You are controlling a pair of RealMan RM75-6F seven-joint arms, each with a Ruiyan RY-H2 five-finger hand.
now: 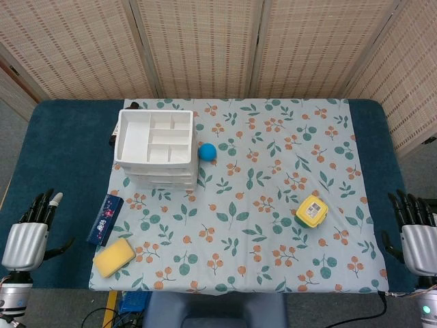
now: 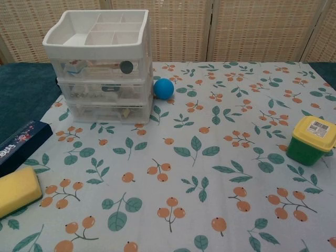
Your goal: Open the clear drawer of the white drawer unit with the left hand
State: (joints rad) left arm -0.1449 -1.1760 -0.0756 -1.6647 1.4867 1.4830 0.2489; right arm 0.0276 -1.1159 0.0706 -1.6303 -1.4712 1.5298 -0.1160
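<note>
Up at the back left of the floral cloth [image 1: 273, 205] stands the white drawer unit [image 2: 100, 68], its divided top tray open to the ceiling and its clear drawer fronts facing the robot. The drawers [image 2: 102, 92] are stacked one above another and all sit flush with the frame, none pulled out; each front runs long from left to right. What lies inside them is blurred behind the plastic and hard to make out.

Just right of the unit rests a blue ball [image 1: 207, 151], close to its corner but apart from it. In front of the drawers the cloth is bare for a good stretch, down to a dark blue box [image 1: 104, 219] and a yellow sponge [image 1: 114, 257] near the cloth's left front edge. A green tub with a yellow lid [image 1: 311, 211] sits well apart on the right.

Both hands hover off the cloth above the dark blue counter [image 1: 61, 150]. The left robot hand [image 1: 29, 236] hovers near the left front corner, fingers apart, holding nothing. The right robot hand [image 1: 416, 236], at the right front edge, is likewise spread and empty, partly cut off by the frame. Neither shows in the chest view.
</note>
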